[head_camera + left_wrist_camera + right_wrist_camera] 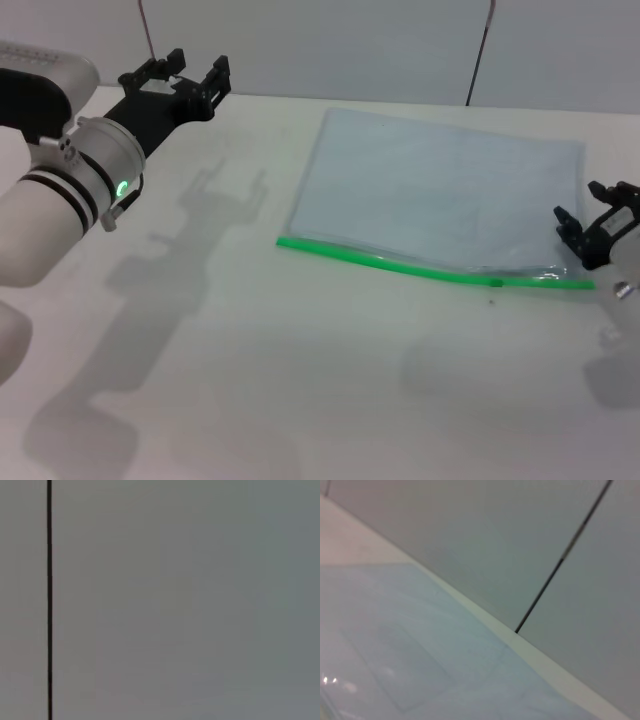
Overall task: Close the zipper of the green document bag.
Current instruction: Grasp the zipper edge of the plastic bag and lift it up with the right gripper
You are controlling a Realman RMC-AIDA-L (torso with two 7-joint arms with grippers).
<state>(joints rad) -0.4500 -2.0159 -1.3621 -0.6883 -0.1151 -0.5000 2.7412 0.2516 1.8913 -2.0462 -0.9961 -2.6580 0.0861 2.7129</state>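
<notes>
1. The right gripper (592, 228) sits at the right edge of the head view, low over the table (300, 400), its fingers spread with nothing between them, just beside the right end of the zipper (430, 268).
2. The left gripper (178, 72) hangs in the upper left of that view, raised well apart from the bag, its fingers parted and empty.
3. The green document bag (440, 195) lies flat right of centre, its bright green zipper edge along the lower side.
4. A small dark speck (493, 283) on the strip may be the slider; too small to be sure.
5. The pouch looks thin, light, limp and slick, so it would likely slide or buckle if the slider were pulled unaided.
6. Best hold, I judge: pin one end of the strip, pinch the slider tab itself.
</notes>
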